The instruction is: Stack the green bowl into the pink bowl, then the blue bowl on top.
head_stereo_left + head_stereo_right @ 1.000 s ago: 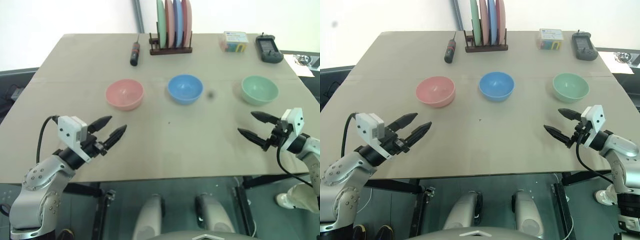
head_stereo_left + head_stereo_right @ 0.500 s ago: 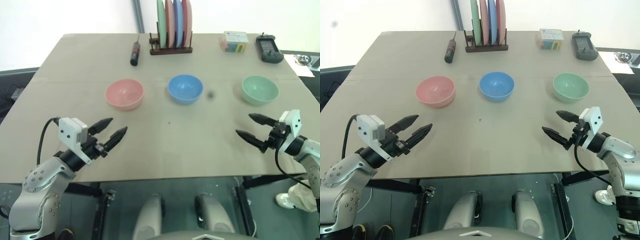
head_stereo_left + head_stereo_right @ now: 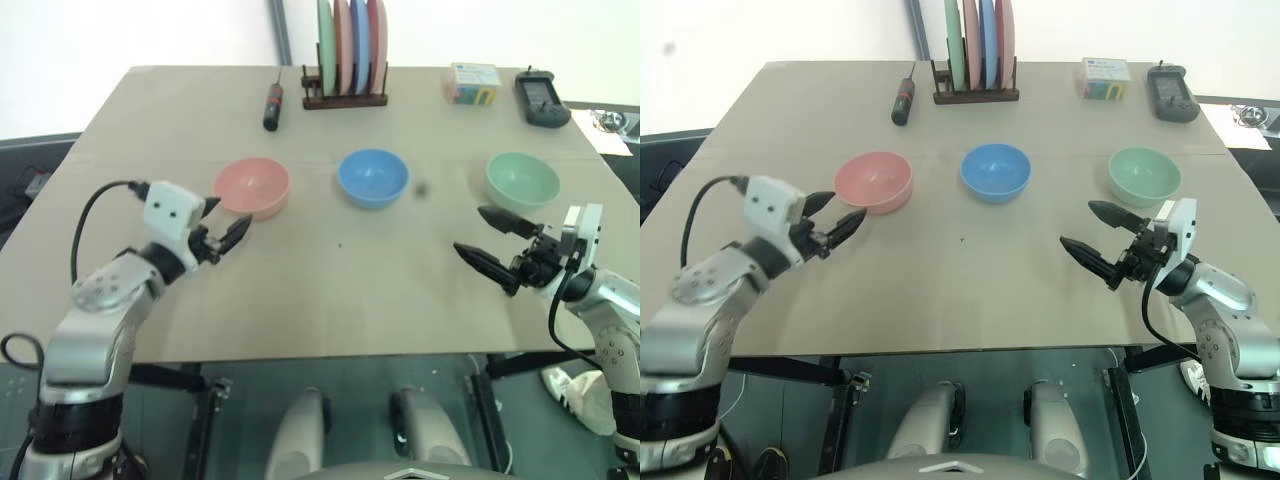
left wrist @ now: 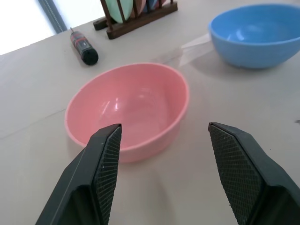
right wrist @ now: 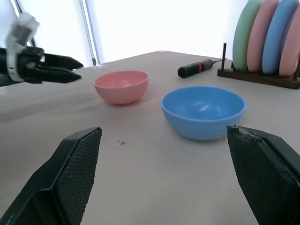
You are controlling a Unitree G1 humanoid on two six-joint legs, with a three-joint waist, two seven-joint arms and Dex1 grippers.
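Three bowls stand in a row across the table: the pink bowl [image 3: 252,187] on the left, the blue bowl [image 3: 372,178] in the middle, the green bowl [image 3: 522,181] on the right. My left gripper [image 3: 232,222] is open and empty just in front of the pink bowl [image 4: 126,110], apart from it, its fingers pointing at the near rim. Open and empty too, my right gripper [image 3: 468,230] hovers in front of and left of the green bowl, pointing left toward the blue bowl [image 5: 203,111].
At the table's back stand a wooden rack of upright plates [image 3: 344,60], a screwdriver [image 3: 271,105], a small colourful box [image 3: 472,83] and a black handheld device [image 3: 542,97]. Bare tabletop [image 3: 340,290] lies between the bowls and the near edge.
My left gripper has moved forward, close to the pink bowl. My right gripper has risen and shifted left. Both stayed open; the bowls have not moved.
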